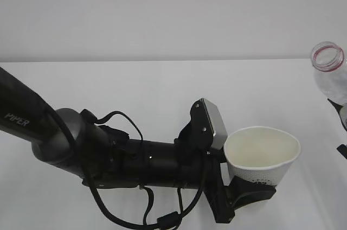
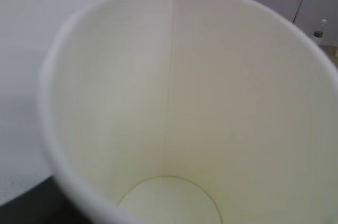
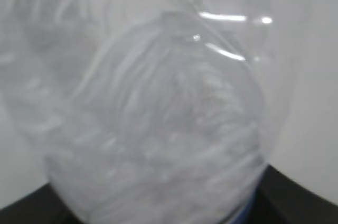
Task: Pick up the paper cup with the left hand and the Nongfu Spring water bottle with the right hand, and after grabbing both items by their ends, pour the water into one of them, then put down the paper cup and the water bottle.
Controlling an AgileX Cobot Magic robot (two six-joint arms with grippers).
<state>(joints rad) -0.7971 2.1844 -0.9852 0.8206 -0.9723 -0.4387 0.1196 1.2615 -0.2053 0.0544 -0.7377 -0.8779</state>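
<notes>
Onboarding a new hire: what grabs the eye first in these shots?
The bulky black left hand crossing the foreground, gripping the white paper cup near its base, mouth up and looking dry inside. Then the uncapped water bottle with its red neck ring at the far right edge, filling the right wrist view.

paper cup (image 1: 262,154) centre-right above the table (image 1: 135,89), water bottle (image 1: 329,72) behind, far right

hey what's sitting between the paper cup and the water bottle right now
Nothing. In the exterior view only bare white table separates the paper cup from the water bottle at the right edge.
</notes>
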